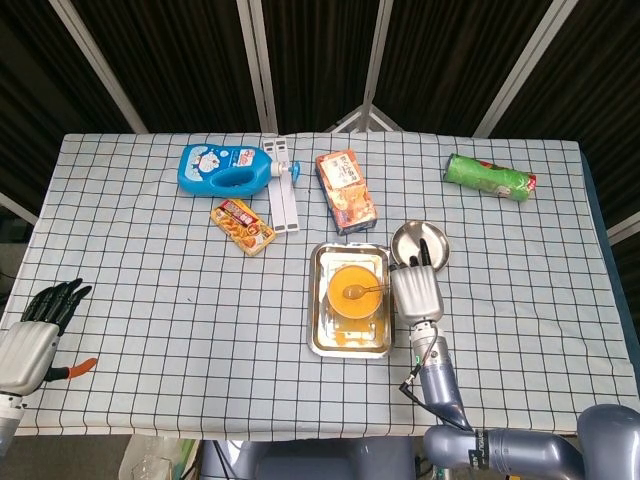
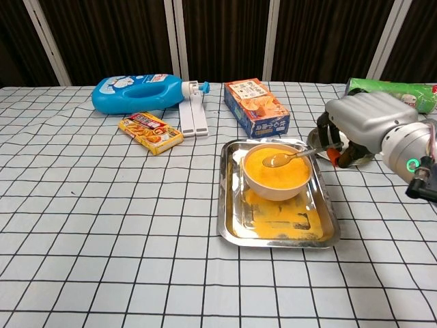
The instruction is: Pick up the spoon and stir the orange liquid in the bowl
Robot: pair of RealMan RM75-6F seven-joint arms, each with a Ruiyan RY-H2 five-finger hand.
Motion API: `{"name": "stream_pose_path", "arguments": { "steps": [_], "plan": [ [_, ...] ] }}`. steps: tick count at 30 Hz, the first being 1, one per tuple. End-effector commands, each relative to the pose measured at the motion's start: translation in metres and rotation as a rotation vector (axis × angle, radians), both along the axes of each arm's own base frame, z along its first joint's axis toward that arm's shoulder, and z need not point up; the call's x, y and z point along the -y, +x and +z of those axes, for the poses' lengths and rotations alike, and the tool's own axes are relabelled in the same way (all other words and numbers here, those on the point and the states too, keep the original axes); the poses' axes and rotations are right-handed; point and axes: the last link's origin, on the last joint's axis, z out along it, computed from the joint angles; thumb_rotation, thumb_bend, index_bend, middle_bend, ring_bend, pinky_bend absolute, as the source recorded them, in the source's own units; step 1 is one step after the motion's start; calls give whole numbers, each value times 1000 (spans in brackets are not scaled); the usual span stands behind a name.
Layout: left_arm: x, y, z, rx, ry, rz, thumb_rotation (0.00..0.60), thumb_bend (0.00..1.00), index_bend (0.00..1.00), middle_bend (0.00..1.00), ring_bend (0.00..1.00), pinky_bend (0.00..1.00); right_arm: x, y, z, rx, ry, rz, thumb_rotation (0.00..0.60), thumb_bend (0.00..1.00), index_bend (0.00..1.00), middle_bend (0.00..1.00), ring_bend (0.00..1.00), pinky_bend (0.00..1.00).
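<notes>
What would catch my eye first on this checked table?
The white bowl of bright orange liquid in the shiny steel tray at mid-table. The robot's silver right hand beside it holds a metal spoon over the bowl. At the far left lies a blue bottle.
</notes>
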Motion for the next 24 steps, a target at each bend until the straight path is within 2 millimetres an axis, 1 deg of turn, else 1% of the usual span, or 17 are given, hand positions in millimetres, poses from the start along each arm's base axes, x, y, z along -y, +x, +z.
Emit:
{"name": "stream_pose_path", "arguments": {
  "steps": [1, 5, 6, 8, 15, 21, 24],
  "plan": [
    [0, 0, 0, 0, 0, 0, 600, 0, 0, 0, 0, 0, 1, 0, 3, -95, -58, 101, 600, 639, 628, 539, 334, 0],
    [0, 0, 0, -1, 2, -5, 600, 0, 0, 0, 0, 0, 2, -6, 3, -221, -115, 223, 600, 639, 628, 539, 334, 0],
    [1, 0, 0, -1, 2, -5, 600, 0, 0, 0, 0, 0, 2, -7, 4, -273, -144, 277, 600, 639, 628, 539, 334, 0],
    [0, 0, 0, -1, 1, -4, 600, 0, 0, 0, 0, 0, 3, -6, 5, -310, -182, 335, 600, 639, 628, 539, 335, 0],
    [0, 0, 0, -1, 1, -4, 600, 0, 0, 0, 0, 0, 5, -6, 5, -361, -233, 429, 600, 639, 630, 539, 338, 0],
    [1, 0, 0, -1, 3, -6, 600, 0, 0, 0, 0, 0, 2, -13, 2, -427, -256, 527, 600, 639, 643, 546, 347, 0],
    [1, 0, 0, -2, 2, -7, 600, 0, 0, 0, 0, 0, 2, -14, 0, -438, -265, 547, 600, 639, 643, 546, 350, 0]
  ]
}}
